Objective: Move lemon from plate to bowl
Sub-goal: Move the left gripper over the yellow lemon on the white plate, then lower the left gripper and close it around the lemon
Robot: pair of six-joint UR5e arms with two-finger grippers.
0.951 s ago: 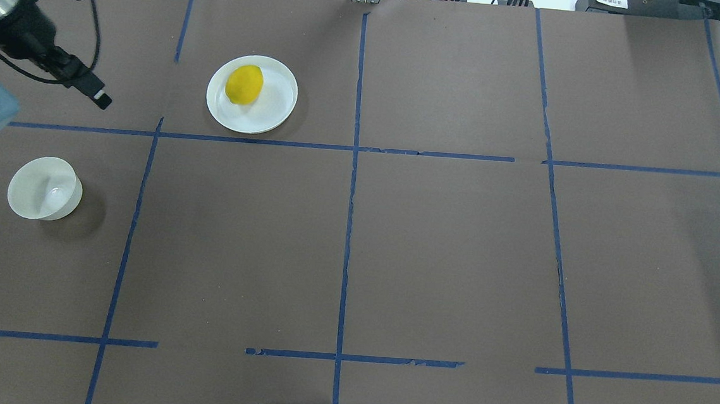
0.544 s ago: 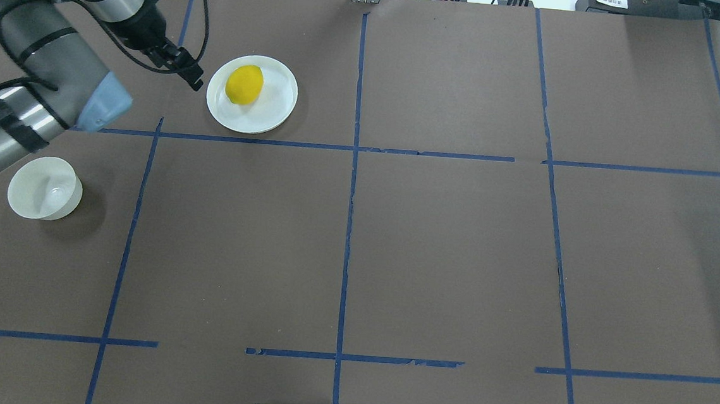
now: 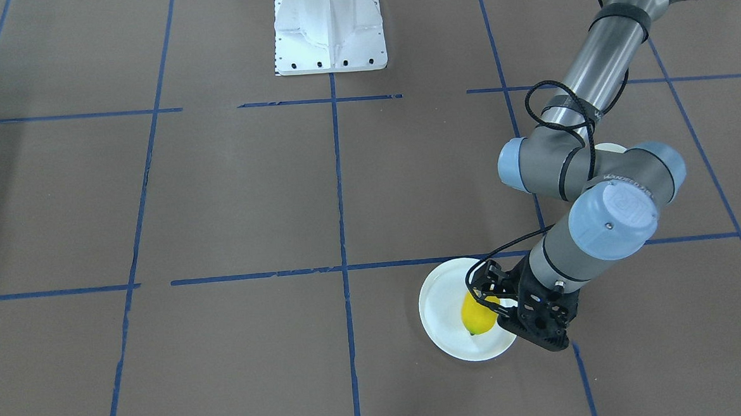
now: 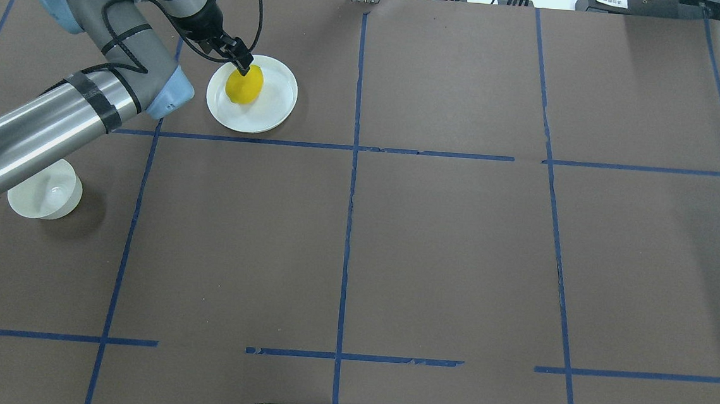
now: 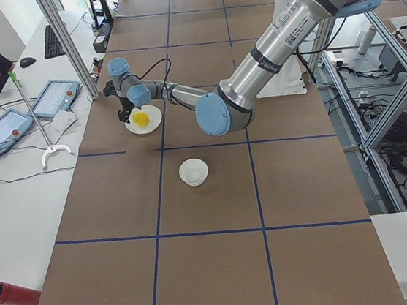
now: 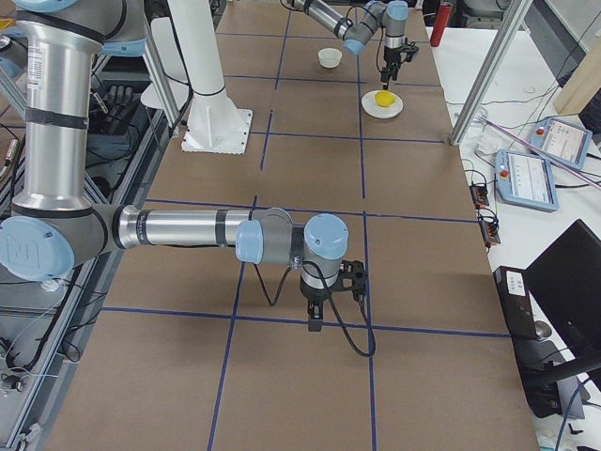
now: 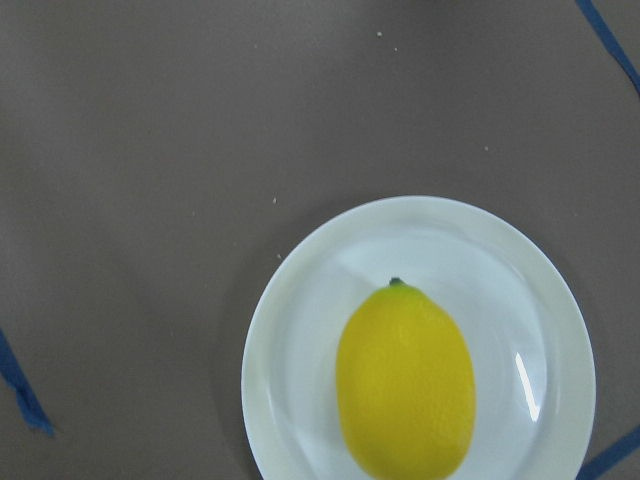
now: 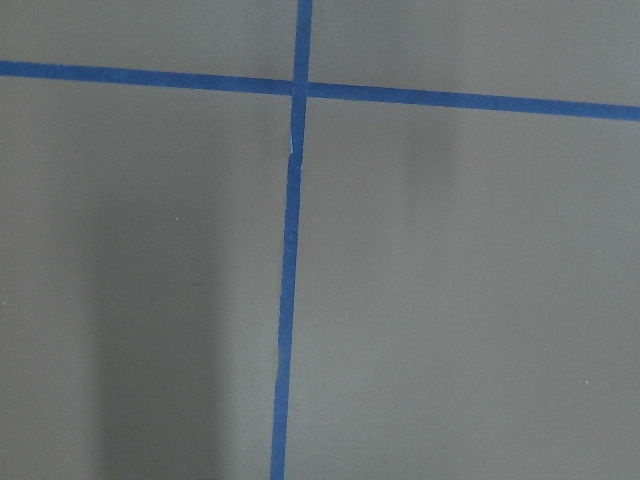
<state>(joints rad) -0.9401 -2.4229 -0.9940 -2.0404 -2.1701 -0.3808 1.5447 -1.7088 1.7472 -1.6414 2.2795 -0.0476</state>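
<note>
The yellow lemon (image 4: 245,87) lies on the left part of the flat white plate (image 4: 276,104) at the far left of the table. It shows in the lower middle of the left wrist view (image 7: 405,380), dark tip away, on the plate (image 7: 300,330). My left gripper (image 4: 242,68) hangs just above the lemon's far end; its fingers are open and hold nothing. The small cream-white bowl (image 4: 50,196) stands nearer to me on the left, partly under my left forearm. My right gripper (image 6: 315,326) shows only in the exterior right view, low over bare table; it is empty, but I cannot tell whether it is open or closed.
Blue tape lines divide the brown table cover. The white robot base (image 3: 329,29) stands at the near middle edge. A metal frame post (image 5: 66,43) and operator tablets (image 5: 54,97) stand beyond the table's far edge by the plate.
My left arm has swung right and forward from the far left edge; its gripper now hangs over the lemon. The lemon, plate and bowl have not moved.
</note>
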